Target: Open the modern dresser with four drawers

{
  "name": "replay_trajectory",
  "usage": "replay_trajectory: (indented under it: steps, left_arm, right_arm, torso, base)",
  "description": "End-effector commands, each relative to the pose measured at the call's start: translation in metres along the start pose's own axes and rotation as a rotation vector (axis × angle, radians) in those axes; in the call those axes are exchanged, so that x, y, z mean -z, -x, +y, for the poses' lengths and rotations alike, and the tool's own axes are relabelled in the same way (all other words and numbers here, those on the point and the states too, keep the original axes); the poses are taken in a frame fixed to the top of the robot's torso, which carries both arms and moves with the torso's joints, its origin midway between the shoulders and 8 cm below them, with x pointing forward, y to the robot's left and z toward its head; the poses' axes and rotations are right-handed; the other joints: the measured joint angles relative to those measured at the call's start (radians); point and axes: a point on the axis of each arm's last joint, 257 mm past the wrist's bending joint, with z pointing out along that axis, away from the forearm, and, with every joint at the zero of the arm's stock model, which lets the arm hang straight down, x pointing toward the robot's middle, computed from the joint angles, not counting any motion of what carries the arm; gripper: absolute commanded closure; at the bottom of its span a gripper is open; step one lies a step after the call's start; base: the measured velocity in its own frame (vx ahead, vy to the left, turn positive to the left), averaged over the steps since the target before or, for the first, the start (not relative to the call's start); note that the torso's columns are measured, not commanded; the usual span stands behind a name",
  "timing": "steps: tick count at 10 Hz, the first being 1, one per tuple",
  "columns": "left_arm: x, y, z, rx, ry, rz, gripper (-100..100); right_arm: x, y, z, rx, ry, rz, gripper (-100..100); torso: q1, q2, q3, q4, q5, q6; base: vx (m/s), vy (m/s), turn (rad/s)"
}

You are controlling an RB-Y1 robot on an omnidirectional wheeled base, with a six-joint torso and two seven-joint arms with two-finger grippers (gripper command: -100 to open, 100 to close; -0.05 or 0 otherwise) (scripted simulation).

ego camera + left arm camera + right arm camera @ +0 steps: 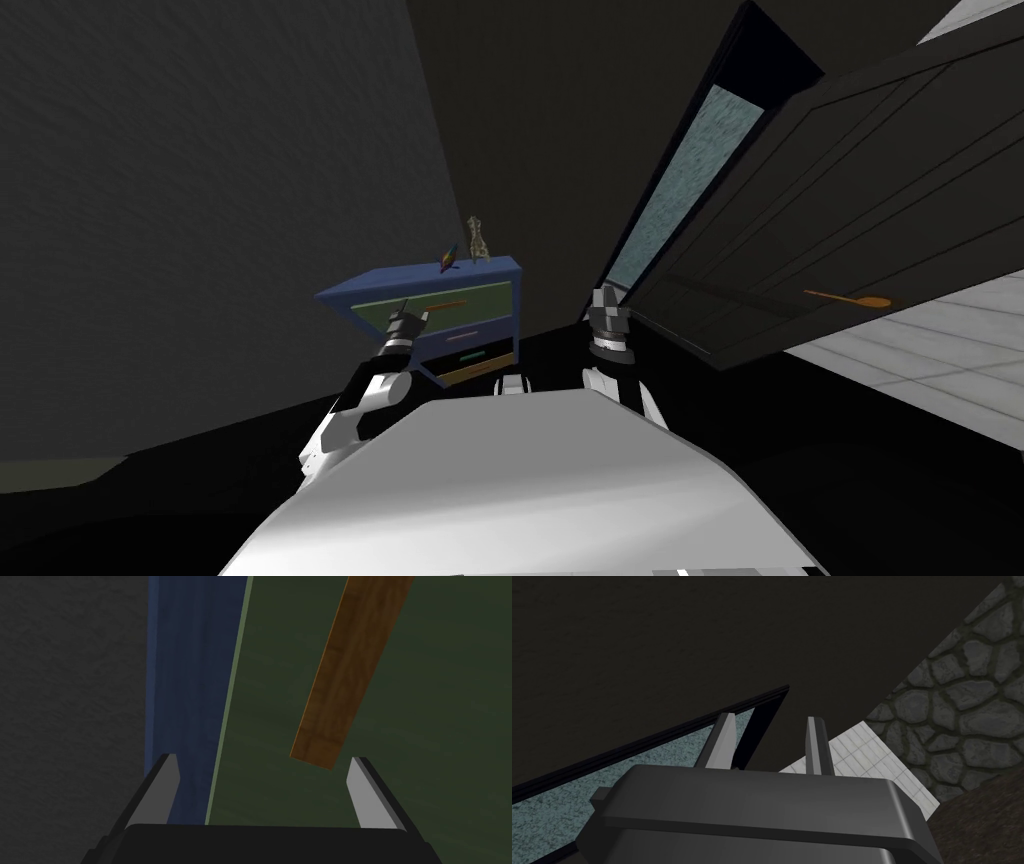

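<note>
Blue dresser [420,283] stands by the dark wall, just ahead of the left arm. Its green top drawer [425,741] looks not yet pulled, so I judge the reach for a grip is in hand. The wooden handle [350,671] ends just beyond the left pincer [262,760], which is spread wide and empty. Next it should advance astride the handle and close. The right pincer [772,718], raised alongside, is narrowly parted and empty.
</note>
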Motion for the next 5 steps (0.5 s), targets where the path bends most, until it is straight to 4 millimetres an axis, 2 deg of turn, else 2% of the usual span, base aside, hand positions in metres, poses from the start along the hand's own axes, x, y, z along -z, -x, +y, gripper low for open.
replay_trajectory:
  steps: [1,5]
  left_arm:
    - [-0.004,0.015,0.015,0.018,0.063,-0.019,-100]
    - [-0.005,0.035,0.033,0.043,0.139,-0.047,-100]
  right_arm:
    - [0.0,0.0,0.0,0.0,0.0,0.0,0]
    - [0.0,0.0,0.0,0.0,0.0,0.0,0]
  torso:
    - [0.0,-0.001,0.0,0.0,0.0,0.0]
    - [-0.003,-0.002,-0.001,0.0,-0.001,0.0]
  base:
    - [0.014,-0.122,0.128]
    - [0.001,-0.139,0.089]
